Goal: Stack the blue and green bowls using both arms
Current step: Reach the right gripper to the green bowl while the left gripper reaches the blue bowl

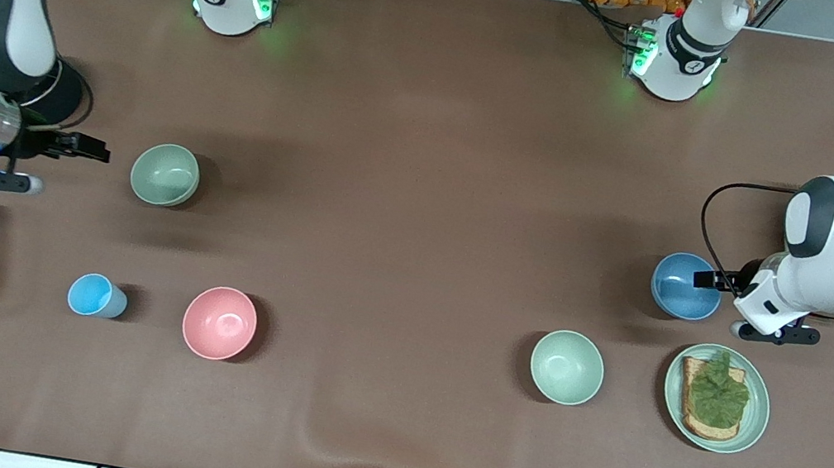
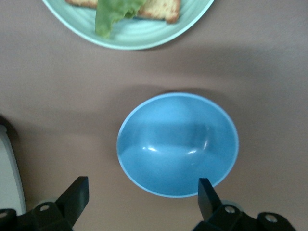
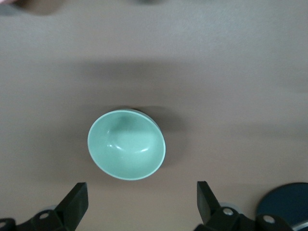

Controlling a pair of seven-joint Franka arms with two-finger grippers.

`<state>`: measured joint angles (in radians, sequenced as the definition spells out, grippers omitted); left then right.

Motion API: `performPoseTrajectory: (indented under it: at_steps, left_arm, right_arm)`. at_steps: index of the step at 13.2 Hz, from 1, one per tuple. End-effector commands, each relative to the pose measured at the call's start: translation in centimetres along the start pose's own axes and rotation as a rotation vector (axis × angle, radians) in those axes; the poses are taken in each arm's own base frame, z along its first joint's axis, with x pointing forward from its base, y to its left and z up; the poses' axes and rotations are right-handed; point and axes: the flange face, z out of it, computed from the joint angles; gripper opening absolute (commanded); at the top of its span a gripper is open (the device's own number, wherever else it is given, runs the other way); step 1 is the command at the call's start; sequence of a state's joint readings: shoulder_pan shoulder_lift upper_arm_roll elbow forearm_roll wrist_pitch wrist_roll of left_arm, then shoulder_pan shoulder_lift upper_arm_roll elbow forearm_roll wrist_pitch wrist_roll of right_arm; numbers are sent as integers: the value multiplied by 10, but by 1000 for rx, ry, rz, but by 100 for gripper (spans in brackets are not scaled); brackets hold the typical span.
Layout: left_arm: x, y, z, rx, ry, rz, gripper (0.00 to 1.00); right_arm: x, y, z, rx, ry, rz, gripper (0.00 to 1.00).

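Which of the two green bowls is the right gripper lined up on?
The darker sage green bowl, alone toward the right arm's end, farther from the front camera than the pink bowl. The paler mint bowl sits beside the toast plate.

Overhead front view, two downward wrist views

left gripper (image 2: 142, 195) open over table | blue bowl (image 2: 178, 144) upright | toast plate (image 2: 130, 36) near

blue bowl (image 1: 686, 287): bare tabletop (image 1: 425, 185) from 9 to 12 o'clock | toast plate (image 1: 717, 398) crowds 5 o'clock | green bowl (image 1: 165, 175): clear all round | middle of tabletop open between both bowls | pale mint bowl (image 1: 567, 367) at 7 o'clock of blue bowl
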<state>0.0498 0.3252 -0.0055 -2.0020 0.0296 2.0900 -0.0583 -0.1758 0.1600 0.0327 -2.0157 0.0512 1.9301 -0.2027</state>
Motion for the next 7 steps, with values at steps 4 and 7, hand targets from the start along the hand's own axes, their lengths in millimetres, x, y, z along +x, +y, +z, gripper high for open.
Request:
performPoseTrajectory:
  at_steps: [4,7]
  left_arm:
    - [9,-12,48,5,-44,3,86]
    - [12,-20,54,2,-50,-10,85]
  right_arm:
    - [-21,4,79,-11,49,-8,98]
    - [-23,14,111,-11,60,-3,87]
